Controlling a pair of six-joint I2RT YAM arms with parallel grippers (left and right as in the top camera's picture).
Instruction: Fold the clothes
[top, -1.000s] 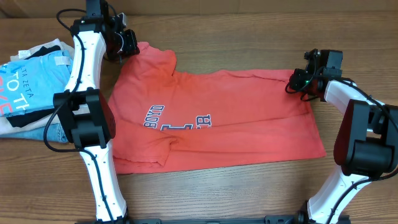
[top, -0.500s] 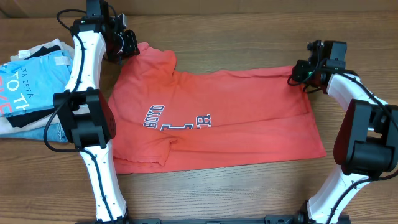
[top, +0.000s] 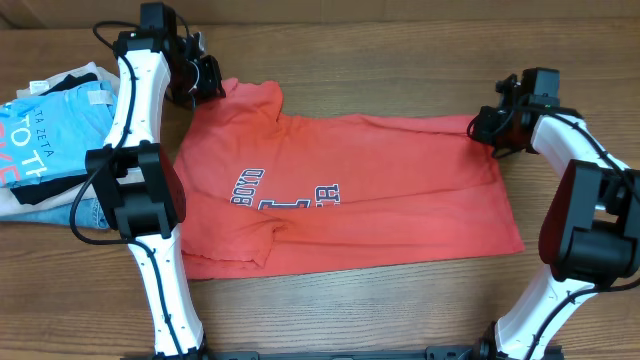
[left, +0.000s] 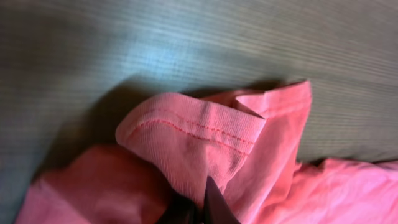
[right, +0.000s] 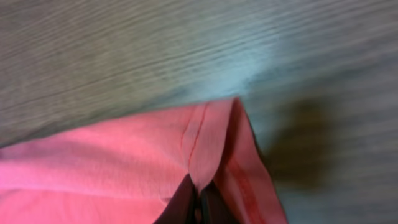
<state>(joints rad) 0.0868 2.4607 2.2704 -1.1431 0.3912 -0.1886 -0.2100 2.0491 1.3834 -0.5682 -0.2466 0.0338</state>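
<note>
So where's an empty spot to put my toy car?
Bare table runs along the far edge, between the left claw and right claw, and along the near edge in front of the red T-shirt. The left side is crowded with a pile of clothes.

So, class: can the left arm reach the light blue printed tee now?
Probably not: the left tool is shut on the coral-red cotton T-shirt, though nothing blocks the way to the tee.
</note>
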